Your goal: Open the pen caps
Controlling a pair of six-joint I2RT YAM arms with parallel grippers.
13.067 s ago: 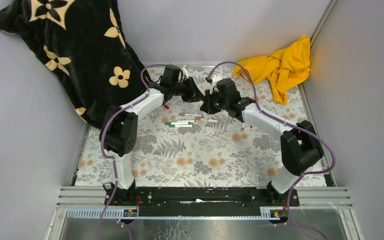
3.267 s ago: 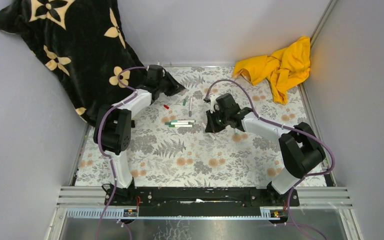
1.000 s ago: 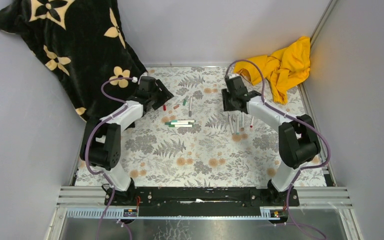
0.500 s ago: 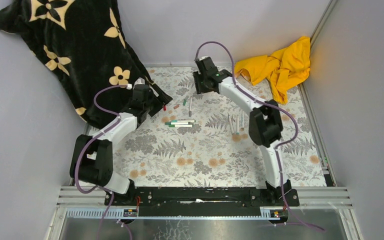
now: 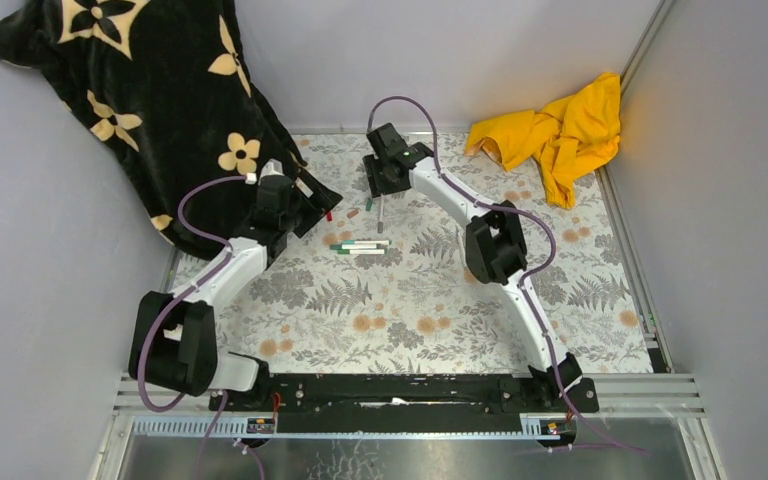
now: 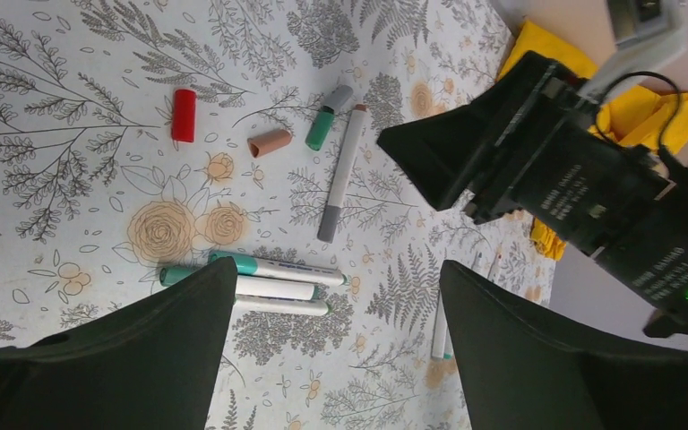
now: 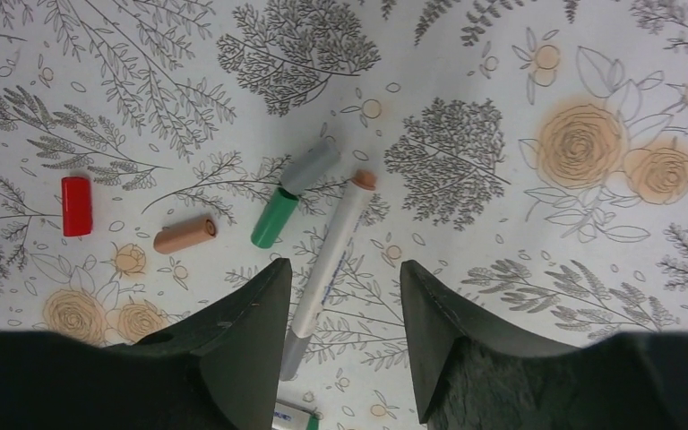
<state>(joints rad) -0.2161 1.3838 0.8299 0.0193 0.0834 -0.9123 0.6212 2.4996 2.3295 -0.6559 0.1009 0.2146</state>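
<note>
My right gripper (image 7: 340, 282) hangs over the flowered table cover (image 7: 546, 296) with its jaws spread and nothing between them; below it lie the loose pen caps (image 5: 352, 212): a red cap (image 7: 76, 206) at the left of its wrist view, a tan-brown cap (image 7: 184, 235) near it, then a green cap (image 7: 274, 217) end to end with a short grey piece (image 7: 310, 167), just beside a white pen with a grey cap still on its tip. My left gripper (image 6: 336, 269) is likewise wide apart and empty, close to the black blanket (image 5: 160, 100); its camera shows three white pens (image 6: 269, 285) with teal ends lying together, near those caps but apart from them.
</note>
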